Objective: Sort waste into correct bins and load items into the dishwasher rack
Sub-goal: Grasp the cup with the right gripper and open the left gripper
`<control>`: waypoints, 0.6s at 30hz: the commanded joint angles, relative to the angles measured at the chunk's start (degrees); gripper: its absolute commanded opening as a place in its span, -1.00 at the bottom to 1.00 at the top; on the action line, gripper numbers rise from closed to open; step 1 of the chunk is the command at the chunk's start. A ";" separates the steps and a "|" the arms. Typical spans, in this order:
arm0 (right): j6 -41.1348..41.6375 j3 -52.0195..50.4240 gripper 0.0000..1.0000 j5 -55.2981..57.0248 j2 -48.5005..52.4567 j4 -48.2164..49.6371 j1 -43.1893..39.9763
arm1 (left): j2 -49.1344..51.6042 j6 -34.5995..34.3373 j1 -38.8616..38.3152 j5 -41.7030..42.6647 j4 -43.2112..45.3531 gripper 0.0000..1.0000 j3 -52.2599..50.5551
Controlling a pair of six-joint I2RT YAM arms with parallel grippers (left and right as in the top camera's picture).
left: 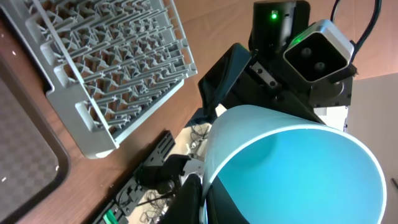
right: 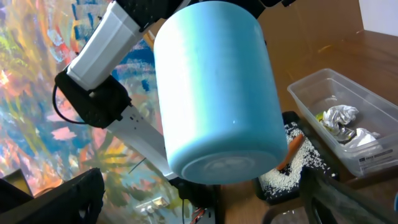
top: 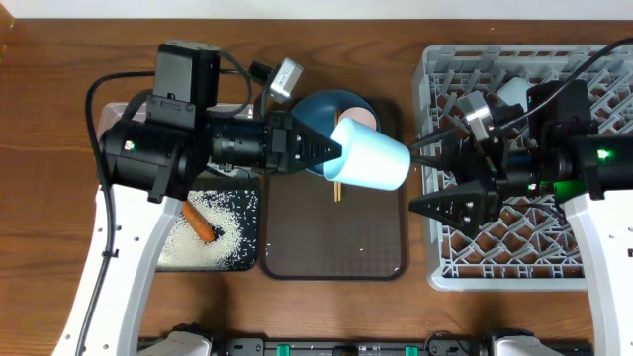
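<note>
The light-blue cup (top: 374,158) is clamped by the left gripper (top: 334,158) just beside the dishwasher rack (top: 495,267), at whose edge the right gripper (top: 415,176) is held wide open.

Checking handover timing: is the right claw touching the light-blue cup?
Apart. Right wrist view: the open right claw straddles the light-blue cup, with background showing on either side.

From overhead, my left arm (top: 158,148) covers the clear tub (top: 96,104) except for its left edge. The light-blue cup (top: 374,158) hides most of the chopsticks (top: 336,191) and parts of the dark-blue plate (top: 326,103) and the pinkish cup (top: 362,116). In my left wrist view the cup runs off the lower edge. In my right wrist view my fingers (right: 348,199) are dark blurs, cut off at the bottom.
</note>
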 commanded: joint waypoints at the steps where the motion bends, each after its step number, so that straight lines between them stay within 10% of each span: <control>1: -0.79 1.01 0.98 -1.70 -0.35 0.37 1.38 | 0.00 0.74 0.11 0.04 -0.42 -0.88 0.50; 18: 0.09 1.01 0.92 -1.68 -0.37 2.51 4.83 | 0.00 0.76 -4.39 -0.24 0.26 -0.88 0.48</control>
